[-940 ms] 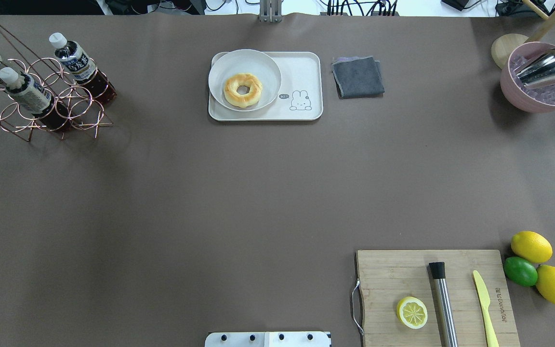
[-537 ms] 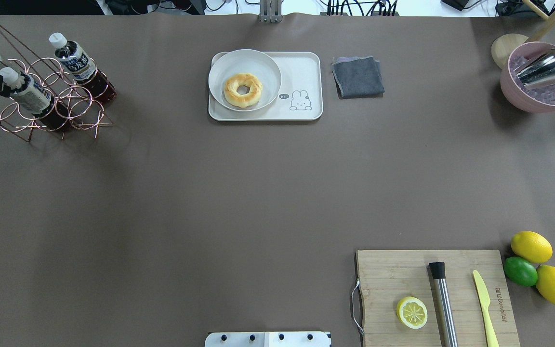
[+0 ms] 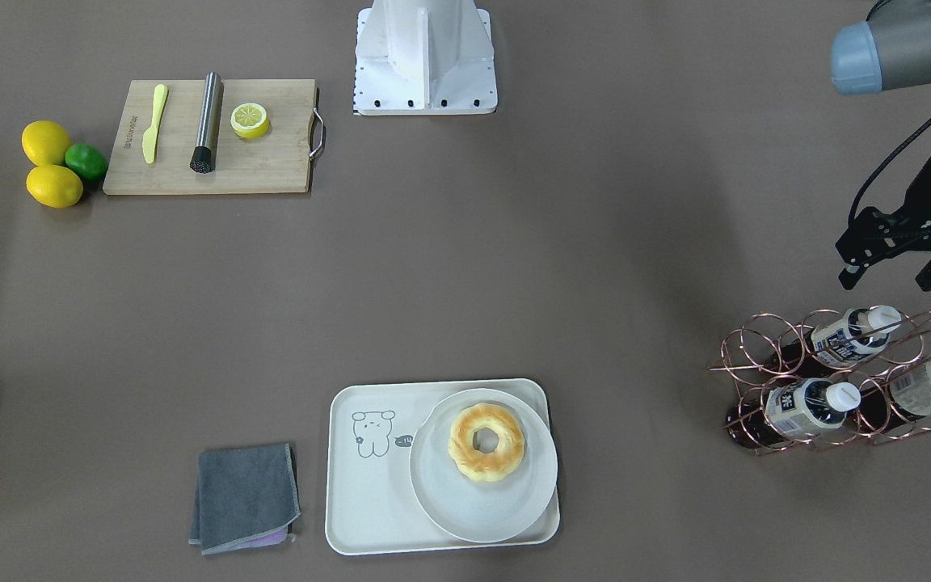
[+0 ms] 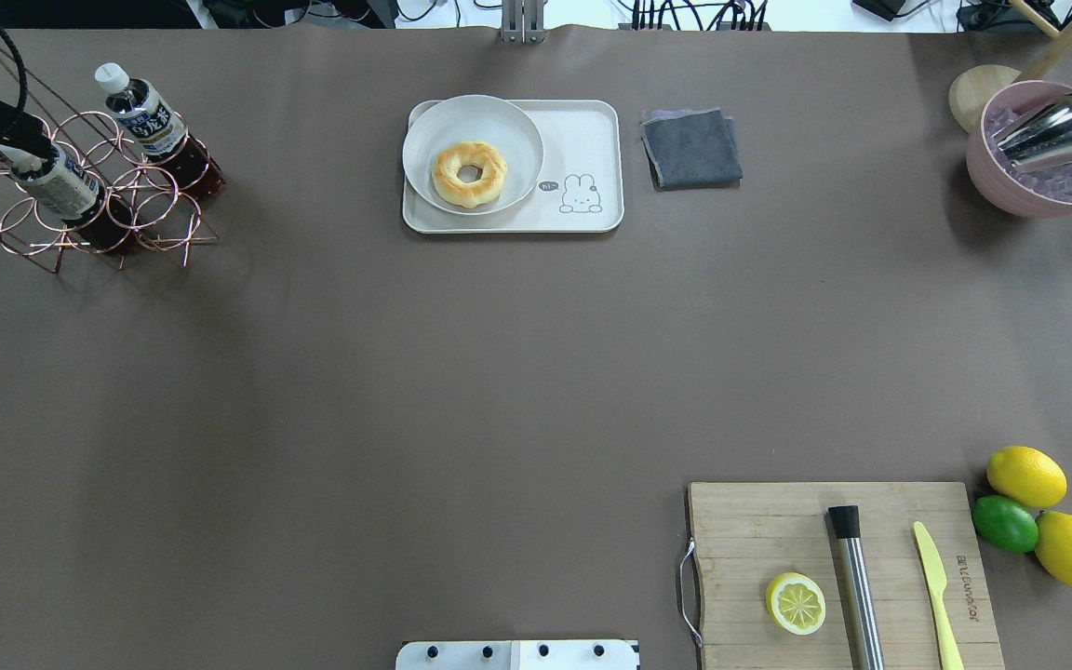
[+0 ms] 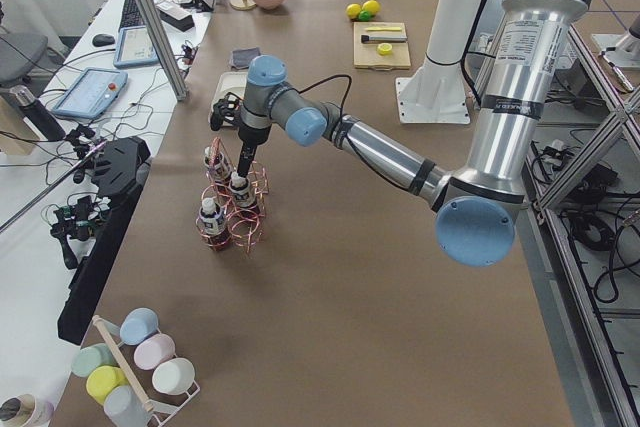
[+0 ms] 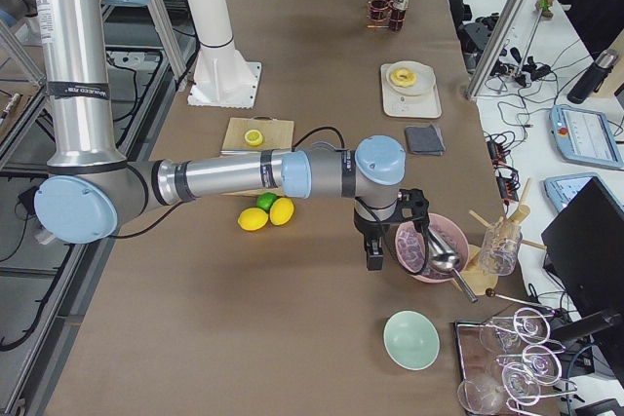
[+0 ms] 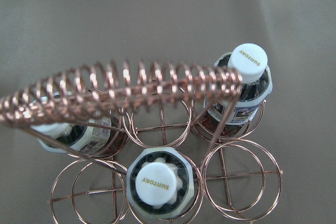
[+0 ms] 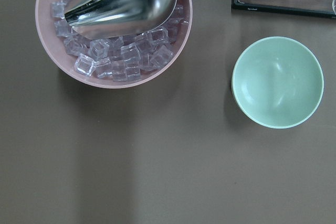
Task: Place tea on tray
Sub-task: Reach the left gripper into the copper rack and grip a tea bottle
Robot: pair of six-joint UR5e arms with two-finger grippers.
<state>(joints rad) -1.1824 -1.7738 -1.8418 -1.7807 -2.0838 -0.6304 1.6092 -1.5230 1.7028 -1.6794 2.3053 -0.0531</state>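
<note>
Three tea bottles, two caps printed SUNTORY, stand in a copper wire rack. Above it hangs the left gripper, fingers apart. Near the pink ice bowl is the right gripper, finger state indiscernible.

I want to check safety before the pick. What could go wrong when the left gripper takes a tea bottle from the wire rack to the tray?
1. The coiled handle of the rack runs above the bottles; the open left gripper may snag it.
2. The bottles sit in close wire rings, so a pull may drag the rack along.
3. The plate covers about half of the tray; a bottle may tip on the plate's rim.
</note>
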